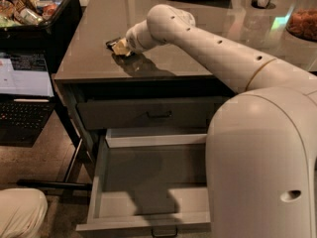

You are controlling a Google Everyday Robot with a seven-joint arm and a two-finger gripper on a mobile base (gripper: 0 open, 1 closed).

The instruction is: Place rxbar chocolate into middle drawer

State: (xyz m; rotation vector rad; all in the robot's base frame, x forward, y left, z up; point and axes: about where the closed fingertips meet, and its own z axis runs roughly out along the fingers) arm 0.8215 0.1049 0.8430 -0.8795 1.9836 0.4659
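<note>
The rxbar chocolate point(112, 42) shows as a small black edge lying on the dark countertop point(99, 63), mostly hidden by my gripper. My gripper point(121, 47) is down at the counter surface, right at the bar's right side, at the end of the white arm point(208, 43) reaching in from the right. The middle drawer point(148, 175) is pulled wide open below the counter; its grey floor is bare, with a small dark handle at its front edge point(164, 230).
The top drawer point(148, 114) is closed above the middle one. A black bin of snacks point(37, 21) and a laptop point(25, 81) stand at the left. A bowl of orange food point(303, 24) sits at the back right. A person's knee point(20, 214) is at the bottom left.
</note>
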